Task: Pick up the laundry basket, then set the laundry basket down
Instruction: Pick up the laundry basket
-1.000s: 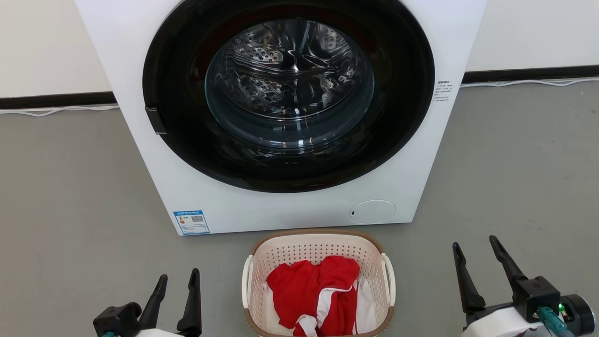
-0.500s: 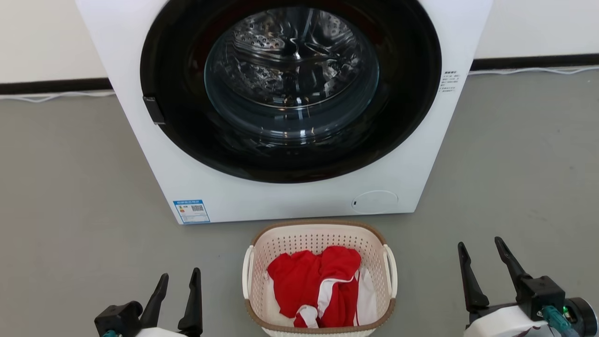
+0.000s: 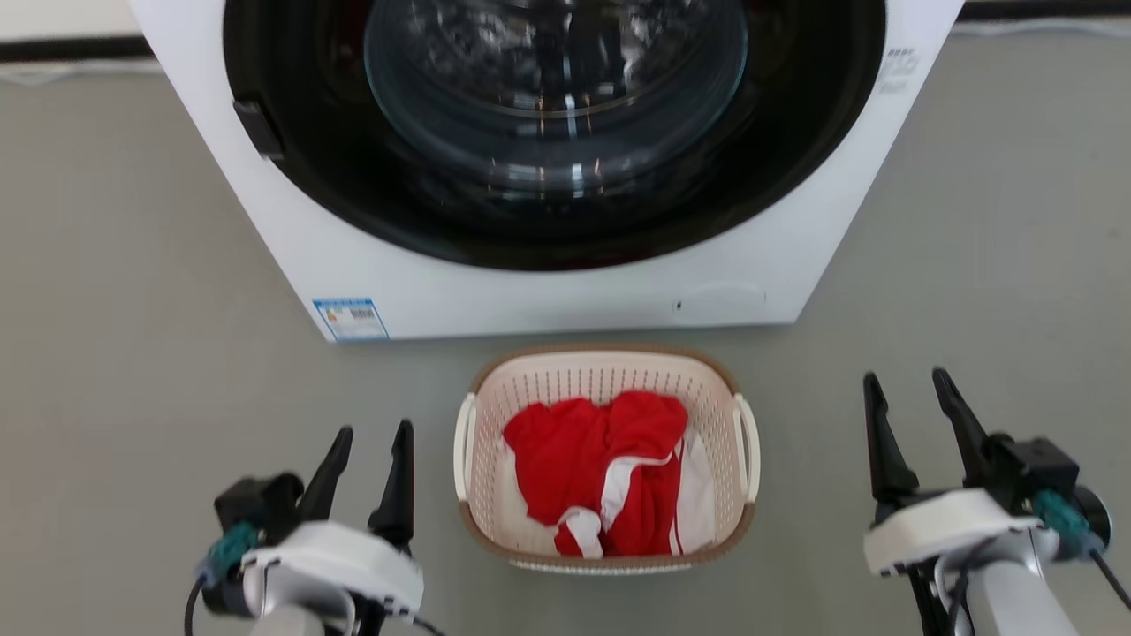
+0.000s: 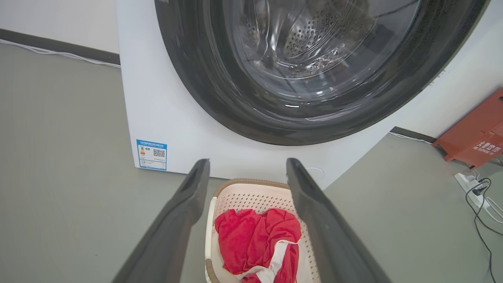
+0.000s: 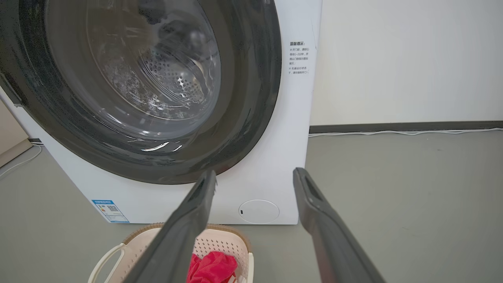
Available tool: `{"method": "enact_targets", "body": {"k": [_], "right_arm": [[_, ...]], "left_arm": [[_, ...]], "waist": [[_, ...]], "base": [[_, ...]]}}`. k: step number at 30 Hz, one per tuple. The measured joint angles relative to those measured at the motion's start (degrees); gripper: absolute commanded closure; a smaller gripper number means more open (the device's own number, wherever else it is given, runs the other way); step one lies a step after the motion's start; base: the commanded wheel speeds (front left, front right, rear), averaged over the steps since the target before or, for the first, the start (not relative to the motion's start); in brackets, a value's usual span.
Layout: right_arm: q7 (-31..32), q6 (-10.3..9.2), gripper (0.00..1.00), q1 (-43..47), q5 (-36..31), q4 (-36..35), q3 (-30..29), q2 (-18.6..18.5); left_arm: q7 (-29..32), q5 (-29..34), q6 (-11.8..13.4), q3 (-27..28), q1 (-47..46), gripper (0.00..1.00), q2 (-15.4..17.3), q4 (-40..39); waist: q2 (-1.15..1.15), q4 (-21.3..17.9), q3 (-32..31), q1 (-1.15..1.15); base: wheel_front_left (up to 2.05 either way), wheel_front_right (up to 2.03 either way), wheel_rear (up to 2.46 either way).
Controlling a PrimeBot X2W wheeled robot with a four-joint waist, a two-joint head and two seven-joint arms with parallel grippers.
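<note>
Now our left claw (image 3: 375, 428) and right claw (image 3: 906, 375), both wide, flank the laundry basket (image 3: 605, 351) at lower centre; we should grip both loop handles (image 3: 461, 442) evenly.

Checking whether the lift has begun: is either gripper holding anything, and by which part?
Nothing is held. The left gripper and the right gripper are both open, each beside the laundry basket without touching it or its white handles.
</note>
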Motion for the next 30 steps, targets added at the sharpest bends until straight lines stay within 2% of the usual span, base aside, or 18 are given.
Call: {"method": "enact_targets", "body": {"k": [11, 18, 30], "right_arm": [[0.0, 0.01, 0.0, -12.2, 0.3, 5.3, 0.3, -0.2], [-0.1, 0.01, 0.0, -19.9, -4.7, 10.9, 0.8, -0.4], [-0.1, 0.01, 0.0, -28.0, -7.7, 18.1, 1.5, -0.6]], "left_arm": [[-0.1, -0.5, 1.0, -3.1, -15.0, 0.0, -0.2, 9.7], [-0.3, -0.3, 1.0, -4.9, -24.2, 0.0, -0.4, 15.2], [-0.3, -0.5, 2.1, -9.6, -33.1, 0.0, -0.5, 22.0]], "waist": [[0.0, 0.0, 12.0, 0.0], [0.0, 0.2, 20.5, 0.0], [0.0, 1.2, 31.5, 0.0]], "base": [[0.0, 0.0, 0.0], [0.0, 0.0, 0.0], [0.0, 0.0, 0.0]]}}
